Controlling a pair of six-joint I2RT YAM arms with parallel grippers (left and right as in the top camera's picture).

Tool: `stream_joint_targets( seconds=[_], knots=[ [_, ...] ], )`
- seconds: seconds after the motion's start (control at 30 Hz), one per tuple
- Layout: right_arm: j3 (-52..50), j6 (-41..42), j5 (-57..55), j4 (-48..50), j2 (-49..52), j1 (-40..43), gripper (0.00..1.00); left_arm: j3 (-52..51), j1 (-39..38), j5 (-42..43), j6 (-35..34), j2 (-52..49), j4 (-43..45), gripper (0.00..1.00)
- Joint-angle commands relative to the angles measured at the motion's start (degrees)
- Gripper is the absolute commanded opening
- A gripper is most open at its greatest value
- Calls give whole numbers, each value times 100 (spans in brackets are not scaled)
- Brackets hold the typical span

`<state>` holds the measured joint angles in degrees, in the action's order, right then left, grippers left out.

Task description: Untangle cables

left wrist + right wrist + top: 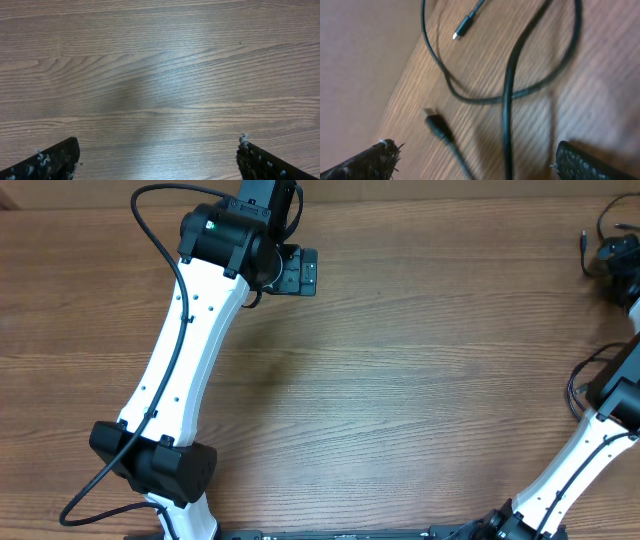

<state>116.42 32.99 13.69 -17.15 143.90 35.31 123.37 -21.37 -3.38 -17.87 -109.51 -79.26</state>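
The cables (507, 85) are thin black cords lying in loose loops on the wooden table. One small plug end (462, 27) lies at the top and a second plug end (436, 124) near the table's edge. My right gripper (477, 162) hangs open just above them, with one cord and the second plug's cord running between its fingers (585, 162) and nothing gripped. From overhead, the cables (584, 242) show at the far right corner and midway down the right edge. My left gripper (157, 162) stands open over bare wood, far from the cables, at the table's far side (300, 272).
In the right wrist view the table edge (395, 102) runs diagonally just left of the cables. The left arm (185, 350) stretches across the table's left half. The right arm (590, 450) rises along the right edge.
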Motion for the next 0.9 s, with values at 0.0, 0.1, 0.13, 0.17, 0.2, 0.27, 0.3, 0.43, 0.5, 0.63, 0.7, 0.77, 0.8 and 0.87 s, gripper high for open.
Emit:
stream_joint_targets(
  seconds=[0.0,0.1,0.13,0.17,0.2,0.27,0.3,0.43,0.5,0.63,0.7,0.77,0.8,0.87],
  knots=[
    [684,452,-321,-872,-741,-166,100,74,-9,50,-57,11,0,100],
    [922,452,-181,-1744,-918,-282,100,74,-9,48,-55,11,2,100],
    [973,452,-42,-2015,-988,-313,100,74,-9,46,-55,11,2,100],
    [994,452,70,-2221,-1054,-339,100,74,-9,44,-52,11,2,100],
    [997,455,131,-2385,-1117,-352,100,74,-9,44,-44,11,2,100],
    [997,446,404,-2638,-1182,-376,100,74,-9,39,-28,11,0,100],
    [997,219,544,-2824,-1189,-376,100,74,-9,39,-9,11,2,100],
    [994,4,-356,-3469,-1189,-367,85,74,-7,22,-9,11,2,100],
    [997,616,-1547,-3904,-1189,-345,84,74,-7,22,-9,11,2,100],
    [992,1569,-3615,-4640,-1189,-275,96,74,-9,22,-9,11,2,100],
    [992,1718,-4085,-4809,-1189,-214,100,74,-9,22,-9,11,4,100],
    [994,1915,-4240,-4992,-1189,-133,100,74,-9,22,-9,11,2,100],
    [999,2004,-4236,-5090,-1189,-92,99,74,-9,22,-9,11,4,100],
    [999,2326,-4210,-5320,-1189,11,97,74,-9,22,-9,11,4,100]
  ],
)
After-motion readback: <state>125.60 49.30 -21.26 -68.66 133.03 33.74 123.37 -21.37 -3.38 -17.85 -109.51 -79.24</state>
